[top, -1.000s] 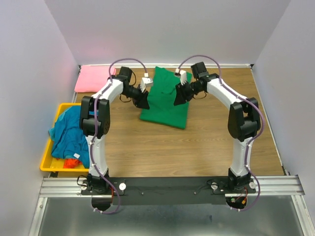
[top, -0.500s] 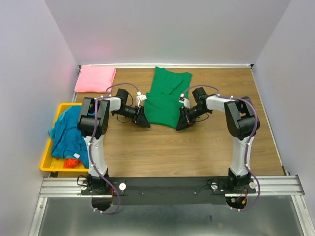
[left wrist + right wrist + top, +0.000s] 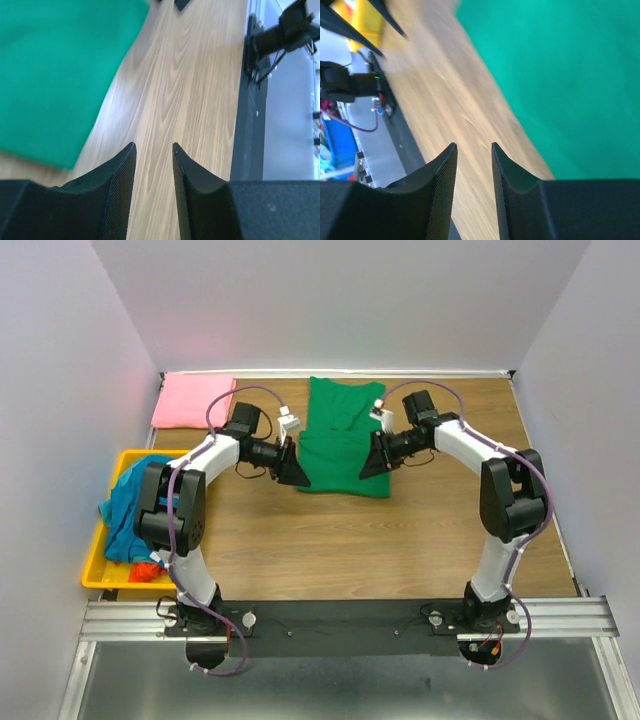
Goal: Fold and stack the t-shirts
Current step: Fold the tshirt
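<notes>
Your wooden bench (image 3: 400, 540) carries everything here. The green t-shirt (image 3: 345, 445) lies flat on it at the far middle, partly folded, its near part a neat rectangle with the far part slightly narrower behind it. At the bench's left edge you have the yellow bin (image 3: 92, 575), and the teal-blue t-shirt (image 3: 135, 510) sits crumpled in it, spilling over the rim. The pink t-shirt (image 3: 193, 400) lies folded in the far left corner, well apart from the green one. Your left claw (image 3: 154, 146) is low at the green shirt's near left corner; its wrist camera shows the fingers a narrow gap apart over bare wood, gripping nothing, with the green cloth off to one side. Your right claw (image 3: 474, 146) is at the shirt's near edge, facing the left one across the cloth, and its fingers likewise stand a narrow gap apart with nothing between them, just beside the cloth's border. A scrap of the orange-red t-shirt (image 3: 150, 570) peeks out under the teal one in the bin.
</notes>
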You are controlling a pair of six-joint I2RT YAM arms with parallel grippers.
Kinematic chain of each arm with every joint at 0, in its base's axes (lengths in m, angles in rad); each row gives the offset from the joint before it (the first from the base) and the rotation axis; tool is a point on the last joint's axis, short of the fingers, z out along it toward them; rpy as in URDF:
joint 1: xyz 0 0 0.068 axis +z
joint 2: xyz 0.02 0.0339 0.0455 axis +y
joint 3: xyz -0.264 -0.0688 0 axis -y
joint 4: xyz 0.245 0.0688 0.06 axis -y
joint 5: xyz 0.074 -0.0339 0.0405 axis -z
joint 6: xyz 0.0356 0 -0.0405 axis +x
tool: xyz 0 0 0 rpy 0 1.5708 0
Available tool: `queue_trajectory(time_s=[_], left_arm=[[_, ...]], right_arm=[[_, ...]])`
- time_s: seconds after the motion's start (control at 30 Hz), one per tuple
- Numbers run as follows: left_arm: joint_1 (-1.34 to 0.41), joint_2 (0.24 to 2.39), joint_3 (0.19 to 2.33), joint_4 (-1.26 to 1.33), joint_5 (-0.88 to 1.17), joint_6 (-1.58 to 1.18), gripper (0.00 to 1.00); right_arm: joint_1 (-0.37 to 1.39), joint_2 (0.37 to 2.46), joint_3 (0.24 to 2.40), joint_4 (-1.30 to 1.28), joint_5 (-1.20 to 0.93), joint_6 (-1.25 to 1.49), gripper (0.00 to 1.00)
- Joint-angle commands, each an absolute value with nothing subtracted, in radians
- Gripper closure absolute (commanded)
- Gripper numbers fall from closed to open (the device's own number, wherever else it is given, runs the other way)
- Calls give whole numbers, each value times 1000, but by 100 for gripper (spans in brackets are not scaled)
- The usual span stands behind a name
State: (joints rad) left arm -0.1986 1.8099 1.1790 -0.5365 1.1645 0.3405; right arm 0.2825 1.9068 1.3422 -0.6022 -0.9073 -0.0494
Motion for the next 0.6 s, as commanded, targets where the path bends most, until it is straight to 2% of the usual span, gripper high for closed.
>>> queue_trajectory(time_s=[0.0,0.13,0.27,0.57], left_arm=[[-284,1785,1183,-287,1172,24,56],[-327,1856,1195,-109,1131,-136,55],[-325,1934,1170,32,1092,-247,54],[-285,2131,1131,91,980,-302,54]], right_arm=[[374,1934,1414,-522,-968,90,58],[393,2057,1475,-434,-977,268,58],[391,2129,1480,-400,-963,307,60],[361,2235,1375,-354,-876,253,64]])
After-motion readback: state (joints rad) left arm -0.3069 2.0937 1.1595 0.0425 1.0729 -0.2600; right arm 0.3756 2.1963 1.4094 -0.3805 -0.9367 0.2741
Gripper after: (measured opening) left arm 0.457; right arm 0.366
